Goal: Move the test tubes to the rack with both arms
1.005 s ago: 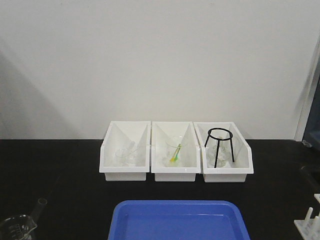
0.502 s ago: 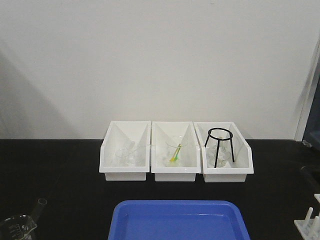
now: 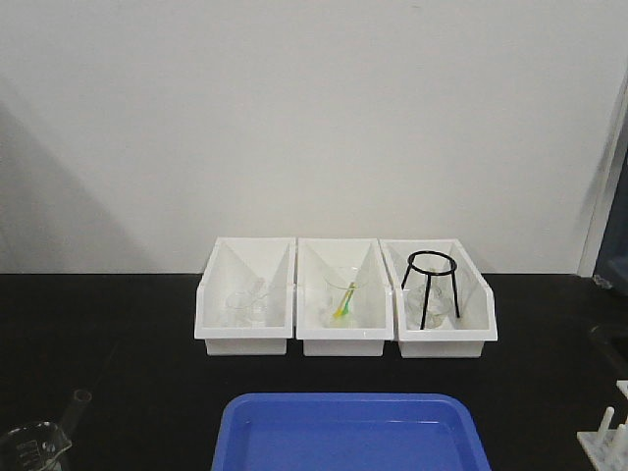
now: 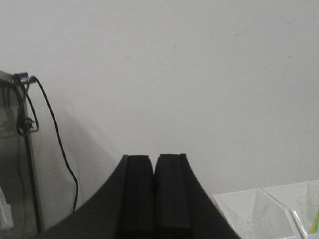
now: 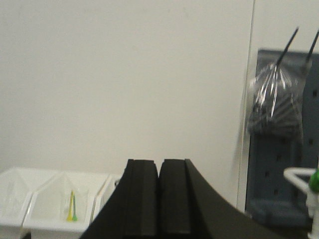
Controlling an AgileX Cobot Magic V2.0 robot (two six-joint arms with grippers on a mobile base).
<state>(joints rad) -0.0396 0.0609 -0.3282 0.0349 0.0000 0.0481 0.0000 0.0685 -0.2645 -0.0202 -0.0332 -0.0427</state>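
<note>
Left fingers (image 4: 139,194), right fingers (image 5: 142,199) pressed together; white wall (image 3: 314,118), black tabletop (image 3: 118,334).

I'm finding no text, label, brand or number I can actually read in any view. The beaker (image 3: 34,446) at the bottom-left corner of the front view is showing faint printed graduation marks on its glass, but they're coming out too small and blurred for me to read.
</note>
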